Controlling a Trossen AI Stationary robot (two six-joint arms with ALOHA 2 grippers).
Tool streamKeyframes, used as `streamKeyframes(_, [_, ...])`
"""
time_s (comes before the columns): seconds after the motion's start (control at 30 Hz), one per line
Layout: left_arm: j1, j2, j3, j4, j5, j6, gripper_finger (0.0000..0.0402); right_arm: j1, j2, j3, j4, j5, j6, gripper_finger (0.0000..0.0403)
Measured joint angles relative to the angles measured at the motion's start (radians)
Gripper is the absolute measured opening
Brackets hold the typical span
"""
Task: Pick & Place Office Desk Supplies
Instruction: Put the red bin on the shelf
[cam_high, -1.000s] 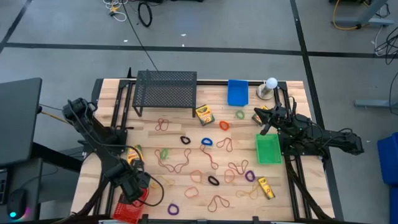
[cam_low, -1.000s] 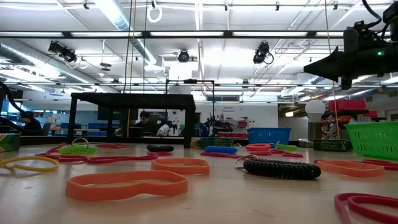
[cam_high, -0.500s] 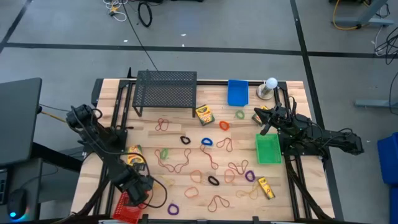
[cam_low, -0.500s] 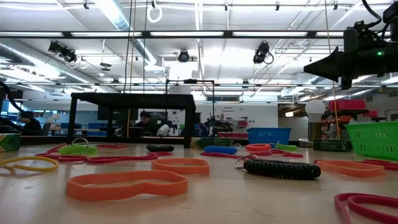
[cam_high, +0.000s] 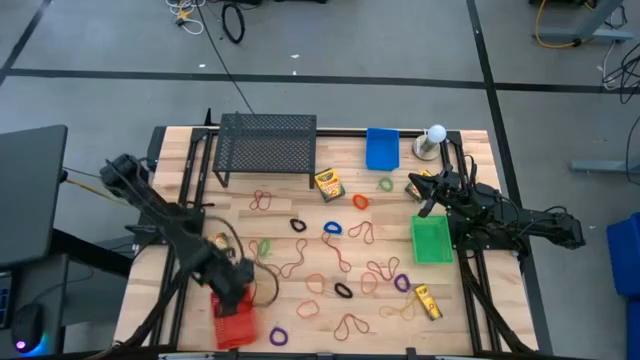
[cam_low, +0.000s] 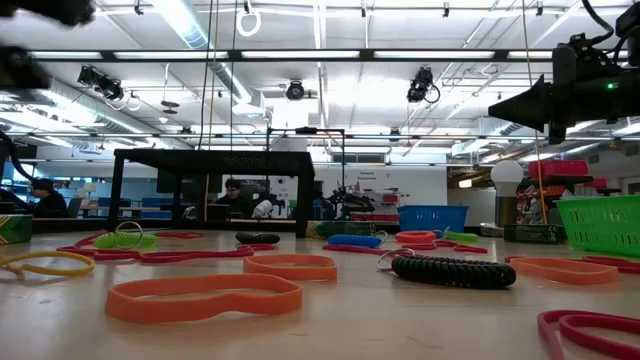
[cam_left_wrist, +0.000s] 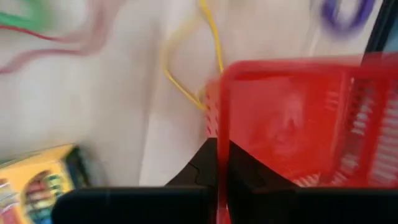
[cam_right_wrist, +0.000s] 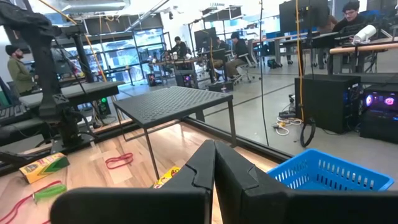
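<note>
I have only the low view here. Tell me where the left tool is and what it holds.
Observer: In the high view, the left tool is low on the table's left side. It is shut on the rim of the red plastic mesh basket.
Operator: Report what lies beside that basket.
Observer: A thin yellow rubber-band loop runs up to its wall. A yellow cardboard crayon box lies apart from it.
Operator: Now give me the right tool.
Observer: The right tool is shut and empty. It hangs over the table's right side, next to the green plastic mesh basket.
</note>
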Motion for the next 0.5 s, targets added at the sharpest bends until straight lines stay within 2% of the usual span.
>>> streamKeyframes(0.2, [0.109,-0.218,0.0,-0.01,-0.089,-0.189,0.001,0.0,0.0,0.0,0.0,0.0,0.0,0.0011])
streamKeyframes(0.4, [0.271,-0.423,0.001,-0.01,-0.315,-0.343,0.001,0.0,0.0,0.0,0.0,-0.001,0.0,0.0011])
streamKeyframes(0.5, [0.401,-0.477,0.009,-0.013,-0.372,-0.354,0.0011,0.0,0.0,0.0,0.0,-0.003,0.0,0.0011])
